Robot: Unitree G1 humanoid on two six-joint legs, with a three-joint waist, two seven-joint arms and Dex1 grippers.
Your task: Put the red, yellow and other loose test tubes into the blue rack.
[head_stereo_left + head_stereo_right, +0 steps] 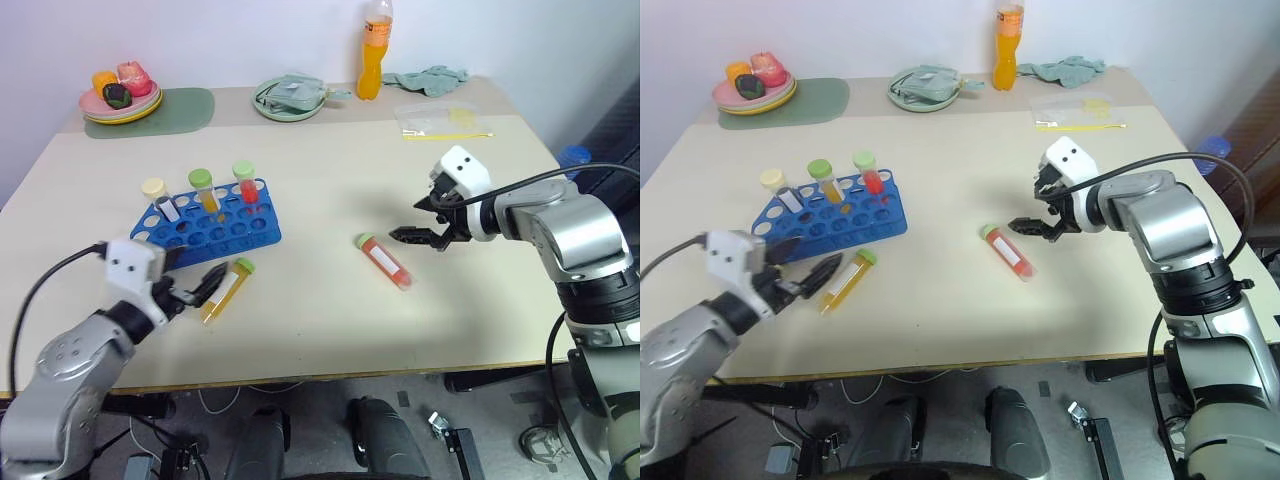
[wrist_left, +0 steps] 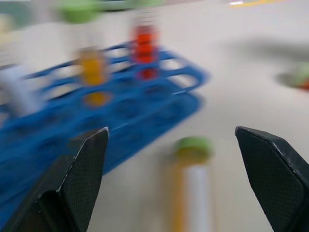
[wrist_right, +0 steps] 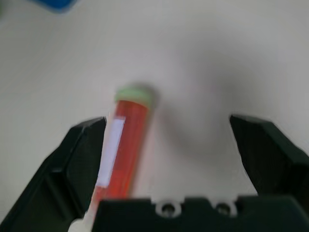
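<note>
Looking down from the head camera, I count three capped tubes already upright in the back row of the blue rack [image 1: 210, 222], a perforated plastic tray at about nine o'clock on the table [image 1: 330, 320]. Two tubes are left lying loose, so I judge the job a little past halfway. The yellow tube [image 1: 228, 289], slim and clear with a green cap, lies just at the rack's five o'clock, and my left gripper [image 1: 196, 287] hovers beside it, fingers spread and empty. The red tube [image 1: 384, 262], same build with a white label, lies near the table's centre; my right gripper [image 1: 424, 222] hangs at its two o'clock, jaws wide, holding nothing.

In the left wrist view, the textured black fingers [image 2: 79, 179] stand far apart, with the yellow tube [image 2: 193, 188] flat on the matte tabletop between them and the glossy rack [image 2: 145, 104] beyond.

In the right wrist view, the red tube [image 3: 123, 147] lies close to one finger [image 3: 77, 166] of the open pair, untouched as far as I can tell.
</note>
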